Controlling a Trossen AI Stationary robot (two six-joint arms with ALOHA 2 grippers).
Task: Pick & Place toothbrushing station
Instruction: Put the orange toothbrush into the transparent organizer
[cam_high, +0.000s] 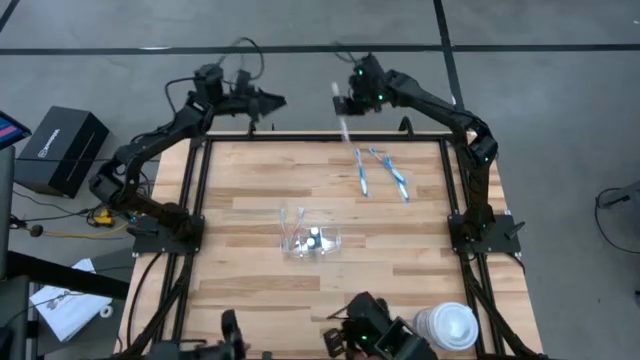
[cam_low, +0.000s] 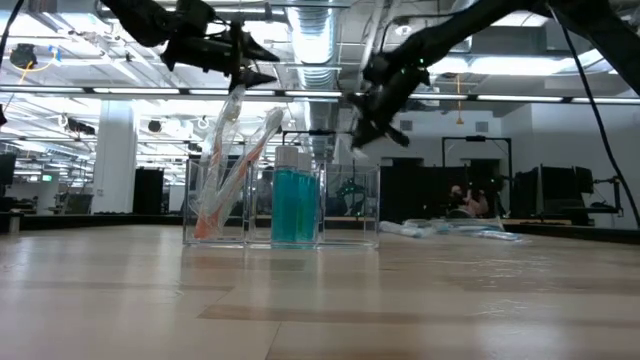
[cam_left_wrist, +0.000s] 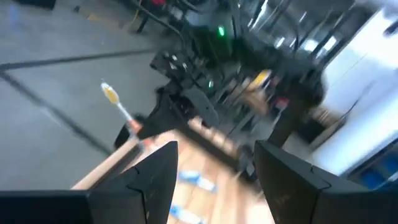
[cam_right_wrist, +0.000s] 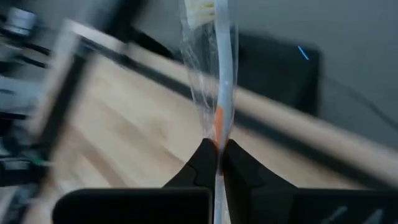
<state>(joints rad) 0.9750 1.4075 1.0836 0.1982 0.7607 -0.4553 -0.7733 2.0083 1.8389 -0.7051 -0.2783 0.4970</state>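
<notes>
The clear cup (cam_high: 308, 241) with blue-green tubes (cam_high: 314, 237) stands mid-counter (cam_high: 250, 280), two blue toothbrushes (cam_high: 380, 172) beyond. Past the far edge, the right fingers (cam_high: 341, 104) pinch a wrapped toothbrush (cam_right_wrist: 221, 81); beside them, the left fingers (cam_high: 281, 101) gape, empty.

Black box (cam_high: 65, 148) off-table, papers (cam_high: 62, 305) — white lidded container (cam_high: 447, 326)

High view looks straight down on the whole table (cam_high: 250, 290); low view looks level across its surface; wrist views look forward along each arm. All share the tabletop
</notes>
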